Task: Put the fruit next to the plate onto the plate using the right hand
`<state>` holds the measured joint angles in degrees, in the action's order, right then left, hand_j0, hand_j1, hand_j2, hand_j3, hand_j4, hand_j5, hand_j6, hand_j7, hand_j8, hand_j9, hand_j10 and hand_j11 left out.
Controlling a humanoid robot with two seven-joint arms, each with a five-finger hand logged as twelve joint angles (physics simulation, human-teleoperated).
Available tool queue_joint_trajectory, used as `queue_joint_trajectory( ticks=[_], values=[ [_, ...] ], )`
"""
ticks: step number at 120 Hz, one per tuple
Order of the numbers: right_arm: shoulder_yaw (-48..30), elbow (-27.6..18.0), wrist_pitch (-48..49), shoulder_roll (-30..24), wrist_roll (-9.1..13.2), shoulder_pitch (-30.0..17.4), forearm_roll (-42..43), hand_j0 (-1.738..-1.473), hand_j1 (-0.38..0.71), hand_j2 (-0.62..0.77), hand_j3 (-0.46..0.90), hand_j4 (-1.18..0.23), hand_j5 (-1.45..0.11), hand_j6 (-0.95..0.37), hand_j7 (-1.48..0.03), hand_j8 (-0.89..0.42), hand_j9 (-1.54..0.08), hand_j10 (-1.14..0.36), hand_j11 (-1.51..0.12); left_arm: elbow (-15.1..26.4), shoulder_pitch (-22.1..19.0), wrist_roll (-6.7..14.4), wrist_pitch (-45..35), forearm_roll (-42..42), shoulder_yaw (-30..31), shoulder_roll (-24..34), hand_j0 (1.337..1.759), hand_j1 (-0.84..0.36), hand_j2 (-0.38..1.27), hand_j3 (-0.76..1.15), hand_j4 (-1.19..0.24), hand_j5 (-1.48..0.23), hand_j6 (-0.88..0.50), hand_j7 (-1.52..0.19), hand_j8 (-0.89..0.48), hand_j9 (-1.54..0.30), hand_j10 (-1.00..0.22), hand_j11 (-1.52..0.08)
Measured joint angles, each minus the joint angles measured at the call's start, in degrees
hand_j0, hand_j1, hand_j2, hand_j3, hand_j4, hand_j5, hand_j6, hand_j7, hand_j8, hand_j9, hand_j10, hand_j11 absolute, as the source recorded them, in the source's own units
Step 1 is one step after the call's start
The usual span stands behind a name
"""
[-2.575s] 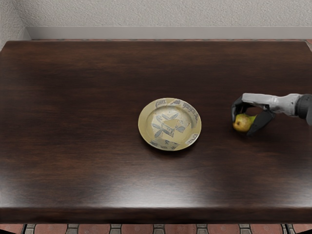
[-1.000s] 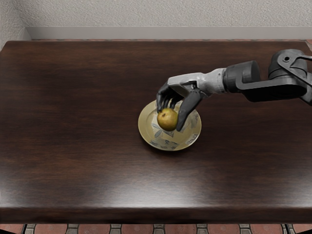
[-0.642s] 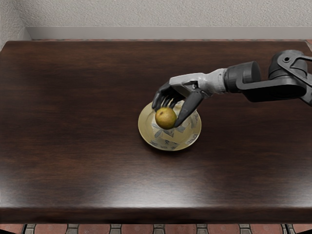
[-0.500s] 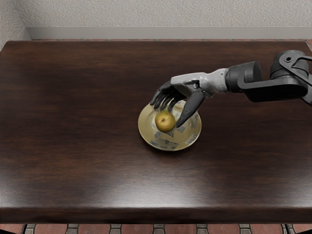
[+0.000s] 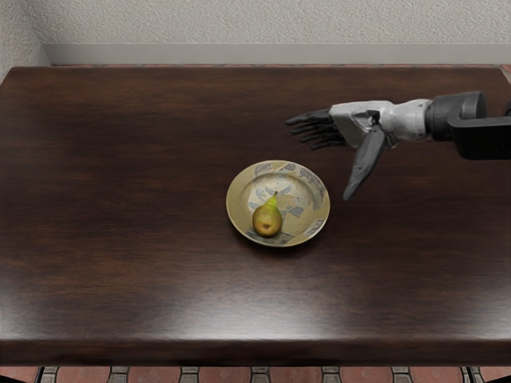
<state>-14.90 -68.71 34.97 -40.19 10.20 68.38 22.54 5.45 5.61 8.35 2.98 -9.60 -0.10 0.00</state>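
A yellow-green pear [image 5: 267,218] lies on its side on the patterned yellow plate [image 5: 307,191] at the middle of the table, toward the plate's front, stem to the back. My right hand [image 5: 334,152] hovers above and behind the plate's right side, clear of the pear. Its fingers [image 5: 311,128] are stretched out to the left and its thumb points down; it holds nothing. The right arm comes in from the right edge. The left arm is out of sight.
The dark wooden table [image 5: 120,199] spreads wide around the plate. A pale wall [image 5: 255,24] runs along its far edge, and the front edge shows near the bottom of the picture.
The right hand carried the pear from the table's right side to the plate, let it go there, then spread its fingers and drew back up and to the right.
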Motion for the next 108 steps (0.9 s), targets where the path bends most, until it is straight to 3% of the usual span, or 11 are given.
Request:
queue_joint_trajectory(
  ticks=[37,108],
  values=[
    [0.06,2.90,0.04,-7.62,0.06,-2.41,-7.02,-1.658,-0.34,0.00,0.00,-0.01,-0.01,-0.01,-0.01,-0.01,-0.01,-0.01,-0.01,0.02,-0.05,0.00,-0.01,-0.02,0.00,0.00,1.658,0.32,0.00,0.00,-0.02,-0.03,-0.02,-0.03,-0.02,-0.03,-0.02,-0.03],
    [0.07,4.15,0.04,-12.43,-0.01,-4.67,-9.08,-1.658,-0.35,0.00,0.00,0.00,0.00,0.00,0.00,0.00,0.00,0.00,0.00,0.05,0.01,0.00,0.01,-0.03,0.03,0.00,1.658,0.32,0.00,0.00,-0.02,-0.03,-0.02,-0.03,-0.02,-0.03,-0.02,-0.03]
  ],
)
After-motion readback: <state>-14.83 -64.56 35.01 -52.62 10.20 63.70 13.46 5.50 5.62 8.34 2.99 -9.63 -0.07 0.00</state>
